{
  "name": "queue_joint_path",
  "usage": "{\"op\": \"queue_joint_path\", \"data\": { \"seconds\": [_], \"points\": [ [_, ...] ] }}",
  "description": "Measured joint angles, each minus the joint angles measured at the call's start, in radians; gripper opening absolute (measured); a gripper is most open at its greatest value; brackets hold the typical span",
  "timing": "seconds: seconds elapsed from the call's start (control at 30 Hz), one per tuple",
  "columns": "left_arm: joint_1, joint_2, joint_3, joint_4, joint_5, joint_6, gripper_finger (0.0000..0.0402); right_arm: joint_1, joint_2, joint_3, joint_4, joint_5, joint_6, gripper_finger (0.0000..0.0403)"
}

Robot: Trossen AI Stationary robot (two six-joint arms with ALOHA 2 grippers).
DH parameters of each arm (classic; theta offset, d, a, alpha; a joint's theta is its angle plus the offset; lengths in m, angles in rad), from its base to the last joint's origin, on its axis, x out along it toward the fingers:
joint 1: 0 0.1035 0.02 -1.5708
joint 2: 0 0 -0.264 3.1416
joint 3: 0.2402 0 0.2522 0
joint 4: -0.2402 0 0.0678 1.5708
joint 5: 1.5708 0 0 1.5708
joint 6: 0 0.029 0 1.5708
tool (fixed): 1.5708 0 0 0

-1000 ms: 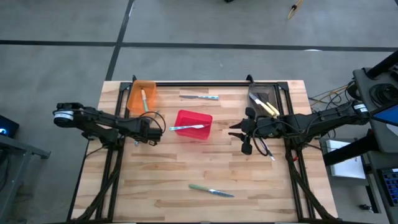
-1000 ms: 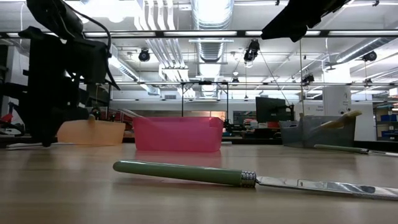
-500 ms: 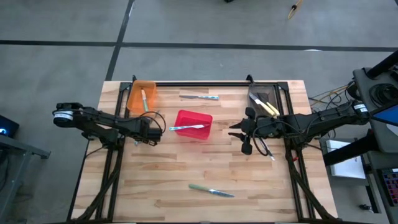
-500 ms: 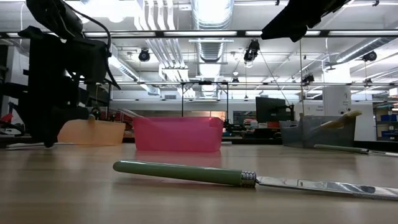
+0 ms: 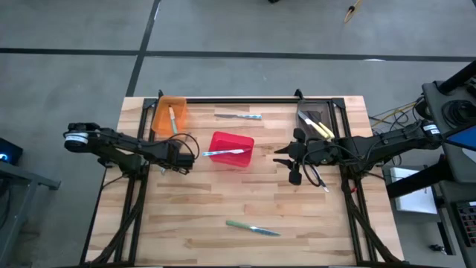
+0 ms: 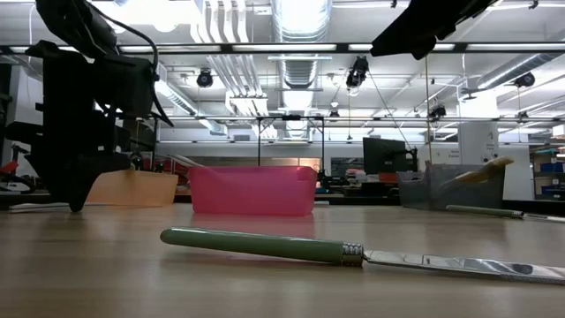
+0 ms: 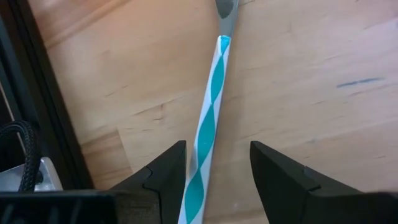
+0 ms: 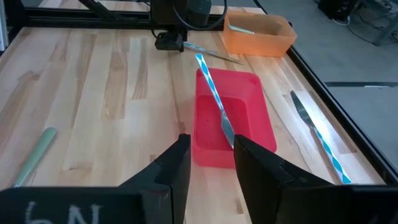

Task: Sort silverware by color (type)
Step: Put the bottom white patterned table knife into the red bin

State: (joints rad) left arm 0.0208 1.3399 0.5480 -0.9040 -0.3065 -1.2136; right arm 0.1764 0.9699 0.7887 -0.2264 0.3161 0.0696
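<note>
The red bin (image 5: 231, 150) serves as landmark. 1 blue-striped utensil (image 5: 224, 152) lies across its rim, long axis pointing from the left gripper (image 5: 184, 155) toward the bin's far side, metal end inside the bin. The left gripper sits just beside the bin, jaws apart on either side of a striped handle (image 7: 207, 124), not clamping it. The right gripper (image 5: 291, 158) hovers on the bin's opposite side, jaws apart and empty. 1 green knife (image 5: 253, 228) lies well apart from the bin, nearer the table's front edge.
</note>
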Motion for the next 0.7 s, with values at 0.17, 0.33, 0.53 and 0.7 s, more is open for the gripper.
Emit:
{"op": "queue_joint_path", "data": {
  "seconds": [0.17, 0.33, 0.53, 0.7],
  "points": [
    [0.0, 0.0, -0.001, 0.003, -0.001, -0.003, 0.0157, 0.0, 0.0, 0.0, 0.0, 0.0, 0.0, 0.0107],
    [0.0, 0.0, -0.001, 0.01, 0.0, -0.003, 0.0136, 0.0, 0.0, 0.0, -0.001, 0.0, -0.001, 0.0101],
    [0.0, 0.0, -0.002, 0.017, 0.001, -0.013, 0.0097, 0.0, 0.0, 0.0, -0.001, 0.0, -0.003, 0.0104],
    [0.0, 0.001, -0.003, 0.016, -0.001, -0.037, 0.006, 0.0, 0.0, 0.0, -0.001, -0.001, -0.015, 0.0106]
  ]
}}
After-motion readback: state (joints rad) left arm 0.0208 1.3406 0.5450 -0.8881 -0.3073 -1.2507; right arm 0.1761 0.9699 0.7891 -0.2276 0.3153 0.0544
